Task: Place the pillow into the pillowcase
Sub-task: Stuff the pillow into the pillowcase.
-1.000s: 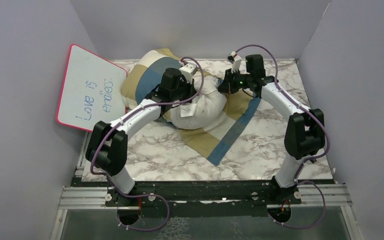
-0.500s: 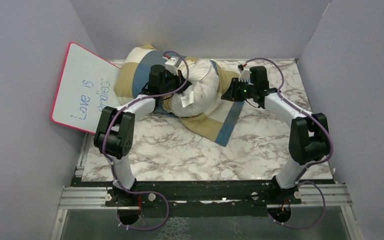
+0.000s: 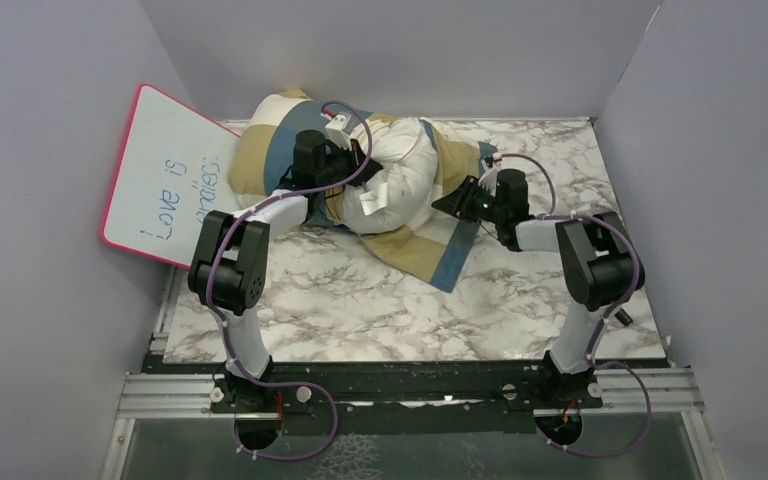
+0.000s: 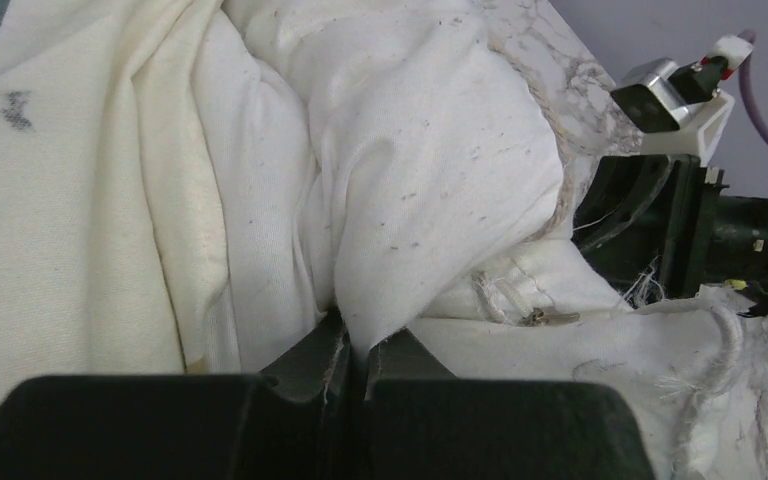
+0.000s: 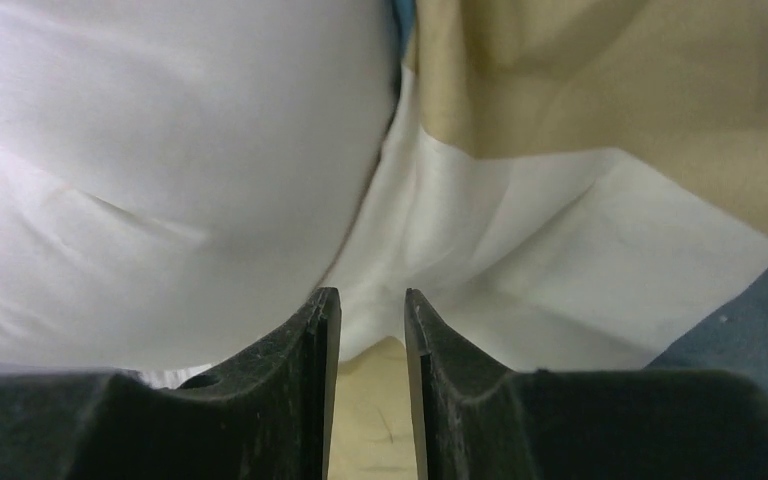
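The white pillow (image 3: 400, 180) lies at the back of the table, its left end inside the checked pillowcase (image 3: 260, 150), whose lower flap (image 3: 430, 250) spreads out under it. My left gripper (image 3: 358, 175) is shut on a fold of the pillow's white fabric (image 4: 400, 200); in the left wrist view the jaws (image 4: 360, 345) pinch that fold tight. My right gripper (image 3: 448, 200) sits low at the pillow's right end. In the right wrist view it (image 5: 372, 295) stands open, above tan and cream pillowcase cloth (image 5: 580, 200), with the pillow (image 5: 160, 150) bulging to its left and nothing pinched.
A pink-rimmed whiteboard (image 3: 175, 175) leans against the left wall, close to the pillowcase's left end. Grey walls close in the table at the left, back and right. The marble tabletop (image 3: 360, 310) shows bare toward the front.
My left arm pushed the pillow and pillowcase back and left, towards the whiteboard. My right gripper let go, opened, and dropped lower and nearer along the pillow's right end.
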Controlling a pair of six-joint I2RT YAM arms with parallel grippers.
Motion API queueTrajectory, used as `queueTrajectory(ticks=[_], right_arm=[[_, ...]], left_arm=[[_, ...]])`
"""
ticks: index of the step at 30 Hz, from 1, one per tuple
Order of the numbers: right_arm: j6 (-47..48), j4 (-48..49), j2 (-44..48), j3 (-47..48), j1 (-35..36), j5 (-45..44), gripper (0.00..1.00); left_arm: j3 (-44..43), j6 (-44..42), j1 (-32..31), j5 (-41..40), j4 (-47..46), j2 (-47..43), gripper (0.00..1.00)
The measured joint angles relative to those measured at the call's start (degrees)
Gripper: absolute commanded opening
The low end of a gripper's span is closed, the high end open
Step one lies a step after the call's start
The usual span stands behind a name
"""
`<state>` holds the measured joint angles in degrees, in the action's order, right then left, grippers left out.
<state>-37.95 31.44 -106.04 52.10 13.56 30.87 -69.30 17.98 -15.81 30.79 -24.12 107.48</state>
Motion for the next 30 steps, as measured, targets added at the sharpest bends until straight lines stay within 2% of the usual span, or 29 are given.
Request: queueTrajectory(ticks=[6, 14, 16, 20, 23, 25, 27, 30], right_arm=[[-6.40, 7.67, -4.85, -0.72, 1.33, -0.02, 0.46], [-8.15, 8.28, -8.72, 2.49, 5.70, -4.28, 0.48], [-8.50, 7.82, -9.40, 3.02, 6.38, -5.95, 0.44], [-9.16, 5.27, -9.81, 3.82, 7.48, -10.47, 0.28], [-9.57, 3.28, -9.81, 3.89, 8.52, -14.82, 0.27], [-9.66, 2.19, -9.81, 3.89, 9.09, -16.87, 0.30], [-10.05, 2.14, -9.81, 3.89, 9.40, -17.79, 0.38], [-11.28, 5.44, -10.54, 3.89, 9.64, -17.55, 0.41]], left_arm=[[0.00, 0.04, 0.00, 0.13, 0.00, 0.00, 0.00], [0.00, 0.04, 0.00, 0.11, 0.00, 0.00, 0.00], [0.00, 0.02, 0.02, 0.11, 0.00, 0.00, 0.00], [0.00, 0.04, 0.02, 0.09, -0.02, 0.07, 0.00], [0.00, 0.07, 0.02, 0.09, -0.02, 0.11, 0.00], [0.00, 0.07, 0.02, 0.11, -0.02, 0.11, 0.00], [0.00, 0.07, 0.02, 0.09, -0.02, 0.11, 0.00], [0.13, 0.26, 0.02, 0.09, -0.28, 0.11, 0.00]])
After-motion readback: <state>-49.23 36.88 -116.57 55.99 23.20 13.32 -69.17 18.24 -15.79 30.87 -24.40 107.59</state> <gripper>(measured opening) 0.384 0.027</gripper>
